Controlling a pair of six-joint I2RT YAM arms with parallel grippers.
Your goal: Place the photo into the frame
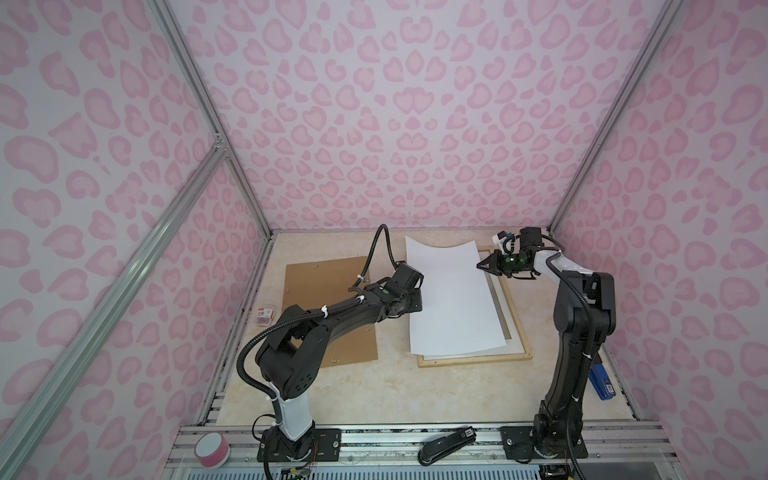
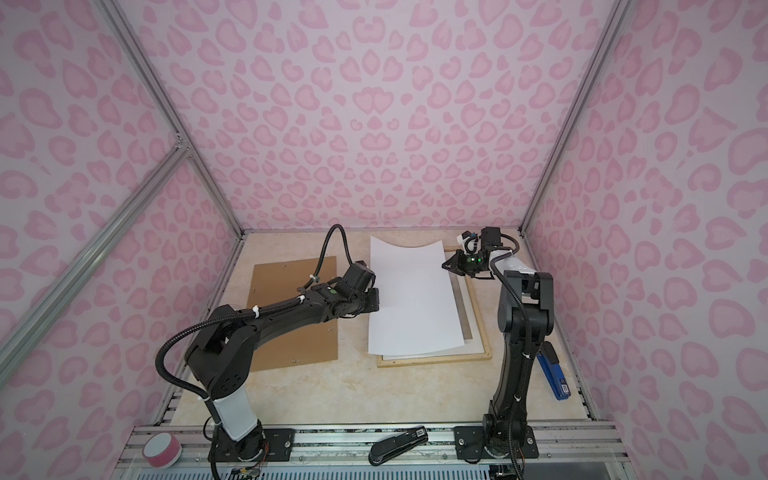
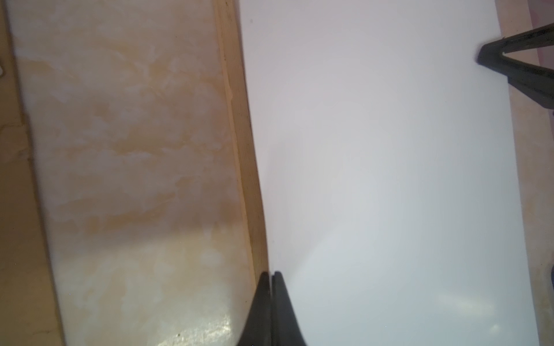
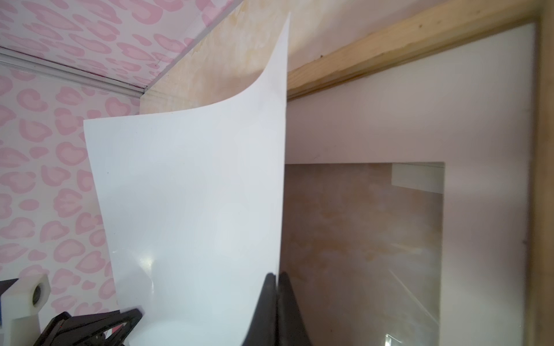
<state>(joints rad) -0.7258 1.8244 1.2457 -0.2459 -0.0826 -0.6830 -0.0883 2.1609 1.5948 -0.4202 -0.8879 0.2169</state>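
You have the photo [image 1: 453, 299] white side up, bowed between two grips over the frame [image 1: 478, 360] but shifted to its left, so the frame's right and near strips show. Your left gripper [image 3: 271, 277] is pinched tight on the photo's left edge about midway along. Your right gripper [image 4: 277, 277] is pinched on its right edge nearer the far end. The white mat [image 4: 485, 149] lies inside the frame on the marbled table [image 1: 395, 386]. The brown backing board [image 1: 324, 282] lies flat to the left, apart from the frame.
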